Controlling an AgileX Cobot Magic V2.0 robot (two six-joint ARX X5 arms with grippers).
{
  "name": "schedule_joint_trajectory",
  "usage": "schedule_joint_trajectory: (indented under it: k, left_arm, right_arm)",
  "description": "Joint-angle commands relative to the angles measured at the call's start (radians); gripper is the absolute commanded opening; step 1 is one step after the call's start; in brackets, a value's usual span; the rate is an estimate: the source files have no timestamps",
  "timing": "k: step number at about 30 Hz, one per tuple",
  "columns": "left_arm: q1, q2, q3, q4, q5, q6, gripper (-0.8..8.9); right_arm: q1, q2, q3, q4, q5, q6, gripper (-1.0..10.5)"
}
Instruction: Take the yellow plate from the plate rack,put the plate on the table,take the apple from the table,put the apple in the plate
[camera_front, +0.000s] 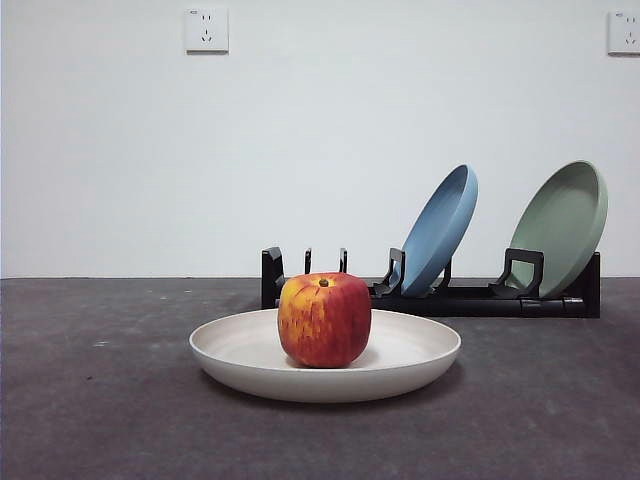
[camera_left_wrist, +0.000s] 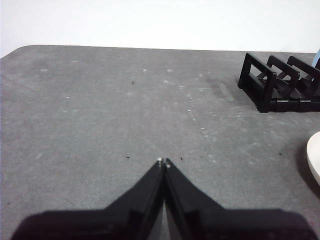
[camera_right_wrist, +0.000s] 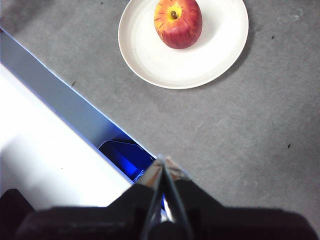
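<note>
Nearest us the blocky red-and-yellow apple (camera_front: 324, 320) sits in the wide cream yellow plate (camera_front: 420, 362) on the dark grey table (camera_front: 90, 400), the black plate rack (camera_front: 470, 298) behind, while we see both the left gripper (camera_left_wrist: 163, 162) and right gripper (camera_right_wrist: 163, 160) pressed together, empty.

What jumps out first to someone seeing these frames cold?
The red apple sitting in the cream plate on the grey table, front and centre. Behind it the black rack holds a blue plate and a green plate, both leaning in their slots, with the slots at its other end empty. Both grippers, left and right, are shut and away from the plate.
</note>
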Motion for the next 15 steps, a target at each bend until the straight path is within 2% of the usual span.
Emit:
schedule_joint_trajectory:
  k: [1, 4, 5, 9, 15]
  left_arm:
    - [0.003, -0.003, -0.013, 0.005, -0.002, -0.01, -0.03]
    - [0.003, -0.003, -0.013, 0.005, -0.002, -0.01, -0.03]
    - [0.003, -0.003, -0.014, 0.005, -0.002, -0.01, -0.03]
    - [0.003, -0.003, -0.014, 0.005, -0.003, -0.01, -0.03]
    - [0.003, -0.003, -0.014, 0.005, -0.002, -0.01, -0.03]
  right_arm:
    - [0.0, -0.001, -0.004, 0.006, 0.001, 0.009, 0.0]
    - [-0.011, -0.006, -0.004, 0.006, 0.006, 0.007, 0.0]
    - [-0.028, -0.021, -0.004, 0.01, 0.008, -0.026, 0.0]
    - [-0.138, -0.079, -0.014, 0.101, -0.005, -0.033, 0.0]
    - [-0.42, -0.247, -0.159, 0.402, -0.172, -0.011, 0.0]
